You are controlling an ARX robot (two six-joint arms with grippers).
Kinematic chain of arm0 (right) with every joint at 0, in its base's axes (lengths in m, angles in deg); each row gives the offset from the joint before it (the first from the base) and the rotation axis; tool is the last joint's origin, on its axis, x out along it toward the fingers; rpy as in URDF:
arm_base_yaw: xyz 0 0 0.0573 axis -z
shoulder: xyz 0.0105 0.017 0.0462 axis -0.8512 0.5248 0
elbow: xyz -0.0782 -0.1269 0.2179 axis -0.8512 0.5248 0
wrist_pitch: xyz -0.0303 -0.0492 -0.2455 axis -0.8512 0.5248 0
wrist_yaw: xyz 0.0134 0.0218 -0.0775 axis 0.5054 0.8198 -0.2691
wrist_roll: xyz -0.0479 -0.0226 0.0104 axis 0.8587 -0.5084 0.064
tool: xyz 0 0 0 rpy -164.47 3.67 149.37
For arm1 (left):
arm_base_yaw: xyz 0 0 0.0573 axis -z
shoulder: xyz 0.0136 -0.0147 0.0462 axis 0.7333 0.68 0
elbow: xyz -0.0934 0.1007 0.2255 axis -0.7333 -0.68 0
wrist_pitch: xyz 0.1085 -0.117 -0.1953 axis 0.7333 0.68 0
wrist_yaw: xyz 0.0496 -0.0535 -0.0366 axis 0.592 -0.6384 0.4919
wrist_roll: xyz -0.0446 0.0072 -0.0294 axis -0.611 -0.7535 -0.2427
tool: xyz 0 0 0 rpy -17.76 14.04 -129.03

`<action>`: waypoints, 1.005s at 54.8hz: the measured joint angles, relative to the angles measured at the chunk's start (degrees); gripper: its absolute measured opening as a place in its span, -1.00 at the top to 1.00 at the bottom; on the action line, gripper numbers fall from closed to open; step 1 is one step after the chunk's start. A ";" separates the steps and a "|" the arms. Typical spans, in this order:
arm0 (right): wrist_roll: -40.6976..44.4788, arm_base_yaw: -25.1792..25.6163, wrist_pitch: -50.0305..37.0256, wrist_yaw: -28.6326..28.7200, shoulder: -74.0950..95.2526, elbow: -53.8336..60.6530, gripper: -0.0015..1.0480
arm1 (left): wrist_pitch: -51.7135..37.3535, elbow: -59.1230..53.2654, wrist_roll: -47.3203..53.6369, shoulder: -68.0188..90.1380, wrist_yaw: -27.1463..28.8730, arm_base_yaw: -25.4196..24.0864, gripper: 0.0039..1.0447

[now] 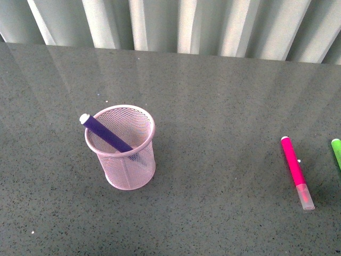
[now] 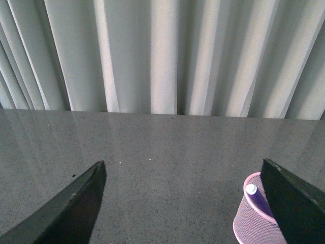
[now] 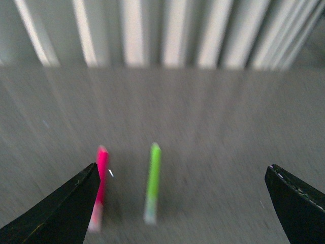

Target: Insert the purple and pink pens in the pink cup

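Note:
The pink cup (image 1: 126, 154) stands upright on the grey table, left of centre in the front view. The purple pen (image 1: 108, 135) leans inside it, white end poking over the rim. Flat on the table at the right lies the pink pen (image 1: 296, 170), its pale cap toward the front. No arm shows in the front view. My left gripper (image 2: 183, 203) is open above bare table; the cup (image 2: 251, 221) and purple pen (image 2: 255, 195) sit beside one finger. My right gripper (image 3: 183, 203) is open; the pink pen (image 3: 101, 175) lies by one finger, blurred.
A bright green marker (image 1: 337, 151) lies at the right edge of the front view, just beyond the pink pen; in the right wrist view the green marker (image 3: 153, 180) lies between the fingers. A pleated pale curtain (image 1: 176, 24) closes off the table's far edge.

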 joint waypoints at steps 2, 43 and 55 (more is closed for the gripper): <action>0.15 0.15 0.61 -1.03 6.40 -1.68 -0.87 | 0.00 0.00 0.13 -0.04 -0.04 0.00 -0.91; -21.27 -3.93 8.94 9.73 78.42 -41.48 -0.87 | 0.00 0.00 0.17 -0.04 -0.04 0.00 -0.88; -17.59 -4.68 9.97 8.81 85.29 -44.98 -0.87 | 0.00 0.00 0.15 -0.04 -0.02 0.00 -0.88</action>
